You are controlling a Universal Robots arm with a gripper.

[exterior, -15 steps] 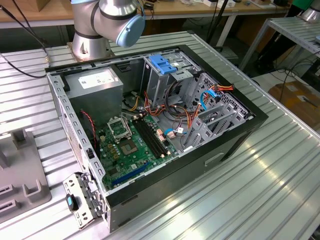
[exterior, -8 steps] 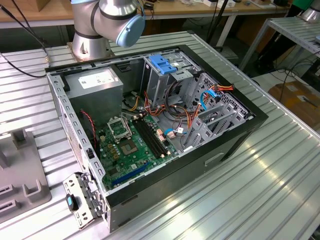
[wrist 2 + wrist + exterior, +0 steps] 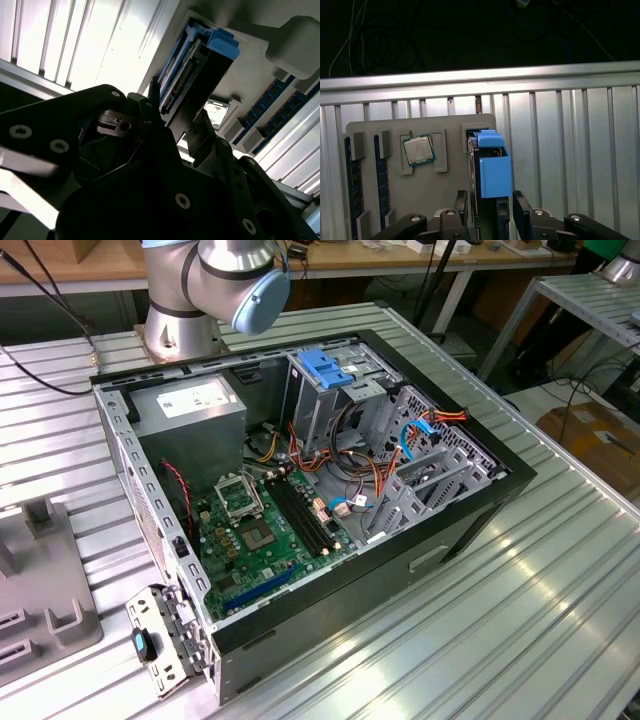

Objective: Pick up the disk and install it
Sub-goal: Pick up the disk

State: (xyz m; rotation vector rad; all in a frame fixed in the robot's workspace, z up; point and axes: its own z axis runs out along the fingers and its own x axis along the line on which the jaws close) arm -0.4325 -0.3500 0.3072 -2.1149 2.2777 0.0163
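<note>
First wrist view: claw (image 3: 490, 196) straddles the on-edge dark disk (image 3: 495, 170) with blue rails; cannot tell if clamped.

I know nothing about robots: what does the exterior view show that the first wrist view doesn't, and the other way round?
Exterior view: the open computer case with its green motherboard, a grey power-supply box, a metal cage with a blue top, and the arm. First wrist view: the disk with blue rails standing in a grey tray, a processor chip and memory sticks beside it, and the gripper close at the disk. Both: the ribbed metal table, and seemingly that tray, at the exterior view's left edge.
</note>
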